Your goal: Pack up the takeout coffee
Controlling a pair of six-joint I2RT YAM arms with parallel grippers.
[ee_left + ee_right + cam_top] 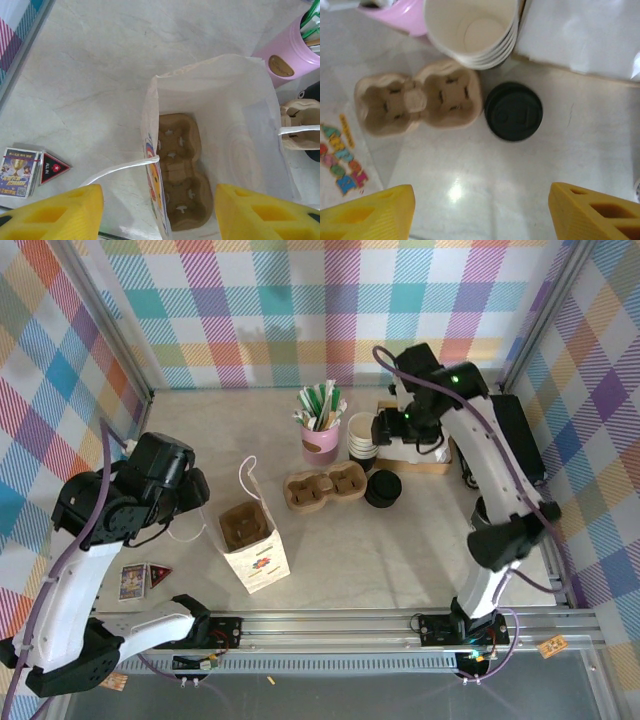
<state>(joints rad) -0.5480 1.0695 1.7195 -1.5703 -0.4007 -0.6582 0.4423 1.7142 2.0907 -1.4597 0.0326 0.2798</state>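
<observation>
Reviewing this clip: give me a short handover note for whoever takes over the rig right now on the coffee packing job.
Left gripper: open, empty, above the open paper bag.
Right gripper: open, empty, above the table near the black lids.
Coffee: upright on the table, lid on, at the right of the table, partly behind the right arm.
Done: a second cup carrier lies at the bottom of the bag.
Left: grasp the coffee and set it in the bag, probably in that carrier.

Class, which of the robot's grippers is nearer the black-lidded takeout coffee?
Right. The right gripper hangs open nearer the takeout coffee, higher up. The left gripper is across the table, open over the paper bag.
</observation>
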